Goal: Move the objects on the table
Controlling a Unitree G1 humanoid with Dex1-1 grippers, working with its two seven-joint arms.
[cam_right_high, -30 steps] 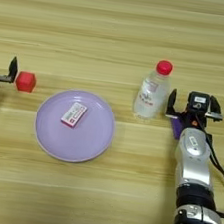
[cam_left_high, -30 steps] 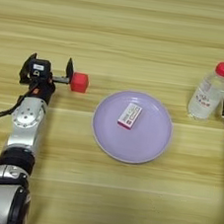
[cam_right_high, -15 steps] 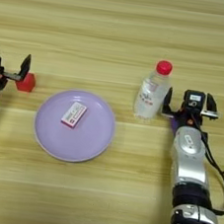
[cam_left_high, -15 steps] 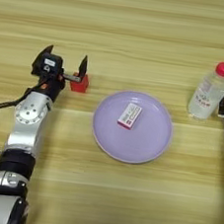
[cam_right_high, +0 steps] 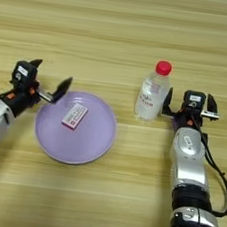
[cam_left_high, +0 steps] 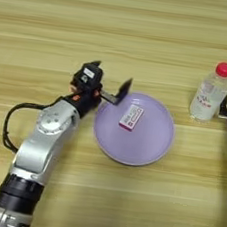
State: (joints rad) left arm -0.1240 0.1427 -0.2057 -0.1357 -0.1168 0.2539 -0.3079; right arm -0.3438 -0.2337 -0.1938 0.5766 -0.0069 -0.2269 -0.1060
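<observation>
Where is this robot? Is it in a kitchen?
Probably not a kitchen; more likely a test table. All that shows is a bare wooden table with a lilac plate, a small box, a bottle, a purple object and robot arms.

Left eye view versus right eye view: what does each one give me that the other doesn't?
Only the left eye view shows the left arm full length, with its black cable.

Only the right eye view shows the whole right gripper, fingers open, just right of the bottle, and the right arm below it.

Both show the lilac plate, the white box lying on it, the bottle, and the left gripper, fingers open, at the plate's left rim.
</observation>
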